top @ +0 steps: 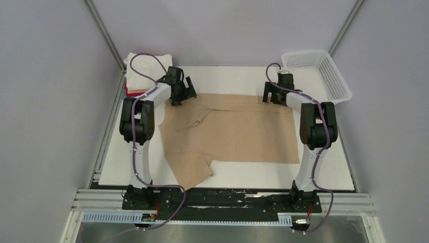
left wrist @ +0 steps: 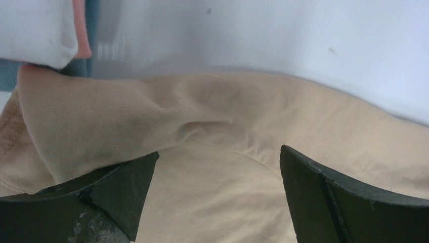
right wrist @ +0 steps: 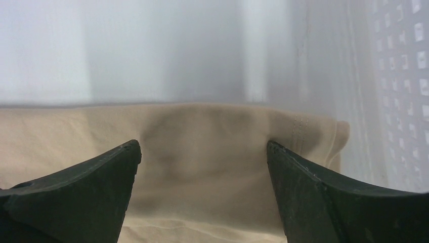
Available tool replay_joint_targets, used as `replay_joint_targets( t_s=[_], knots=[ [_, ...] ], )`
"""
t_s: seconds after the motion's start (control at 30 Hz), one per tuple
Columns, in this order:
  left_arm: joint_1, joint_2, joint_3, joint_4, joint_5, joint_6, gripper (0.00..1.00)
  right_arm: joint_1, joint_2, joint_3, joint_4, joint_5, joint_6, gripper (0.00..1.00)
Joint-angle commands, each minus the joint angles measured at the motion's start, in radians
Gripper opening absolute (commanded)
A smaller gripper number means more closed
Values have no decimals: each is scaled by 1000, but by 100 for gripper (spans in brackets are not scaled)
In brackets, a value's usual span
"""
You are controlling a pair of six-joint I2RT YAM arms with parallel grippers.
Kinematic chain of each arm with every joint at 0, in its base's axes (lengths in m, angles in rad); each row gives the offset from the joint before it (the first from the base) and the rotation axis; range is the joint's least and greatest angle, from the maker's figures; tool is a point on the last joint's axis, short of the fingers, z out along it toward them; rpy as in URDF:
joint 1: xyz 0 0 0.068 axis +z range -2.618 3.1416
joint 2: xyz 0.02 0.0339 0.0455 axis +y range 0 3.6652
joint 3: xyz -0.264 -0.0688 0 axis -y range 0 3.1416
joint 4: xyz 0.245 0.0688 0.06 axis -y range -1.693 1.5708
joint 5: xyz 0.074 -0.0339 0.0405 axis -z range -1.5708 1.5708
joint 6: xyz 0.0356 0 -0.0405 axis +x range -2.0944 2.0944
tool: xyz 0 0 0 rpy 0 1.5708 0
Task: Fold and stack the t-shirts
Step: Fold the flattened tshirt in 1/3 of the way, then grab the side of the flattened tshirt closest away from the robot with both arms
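The white table (top: 253,172) fills the middle of the top view, and a tan shirt (top: 238,134) lies spread flat across it, its long side running left to right. The shirt's right edge is straight, a sleeve (top: 192,172) juts toward the near edge on the left, and a crumpled fold (top: 195,115) sits near its far-left corner. The left arm (top: 136,121) and the right arm (top: 316,124) both reach forward from their bases to the shirt's far edge, one at each end. A white mesh basket (top: 338,76) stands at the far-right corner, just beyond the right arm and apart from the shirt. A stack (top: 139,76) of folded shirts sits at the far-left corner, white on top with a strip of red (top: 132,92) showing low at its side. The left wrist view also catches a pink edge (left wrist: 82,30) and grey-blue cloth (left wrist: 10,73) under the white. The left gripper (top: 184,93) is low over the far-left corner of the shirt, close beside the stack. Its fingers (left wrist: 116,187) are spread wide with bunched tan cloth between and under them, gripping nothing. The right gripper (top: 270,96) hovers at the far-right corner of the shirt. Its fingers (right wrist: 91,187) are likewise wide apart over the stitched hem (right wrist: 303,126), and the basket wall is blurred at the right of that view.
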Motion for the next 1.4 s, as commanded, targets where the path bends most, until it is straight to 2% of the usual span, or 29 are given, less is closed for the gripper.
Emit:
replay_joint_targets(
  t_s=[0.0,0.2,0.27,0.43,0.5,0.67,0.8,0.9,1.03,1.23,1.37],
  knots=[
    [14,12,49,-40,17,68,100,-21,-18,36,68,-14,-54,100],
    [4,-160,-39,-14,67,73,100,58,-163,-45,57,1,-102,100],
    [-12,-267,-105,-18,63,76,100,80,-216,-76,53,8,-91,100],
    [-82,-478,-246,-87,-33,71,100,146,-344,-128,22,41,-37,100],
    [-129,-603,-361,-96,-94,46,100,173,-404,-164,-6,53,10,100],
    [-345,-894,-667,-200,-162,-76,100,198,-607,-355,-88,122,258,100],
    [-576,-1022,-789,-376,-256,-197,100,188,-765,-494,-112,173,376,100],
    [-721,-1064,-839,-495,-247,-283,99,181,-853,-567,-120,187,391,100],
    [-821,-1098,-931,-489,-183,-397,93,170,-933,-634,-144,221,400,100],
    [-842,-1056,-1055,-347,-80,-445,70,162,-1064,-706,-185,338,468,100],
    [-844,-1029,-1084,-280,-19,-427,63,129,-1147,-759,-228,410,514,100]
  ],
)
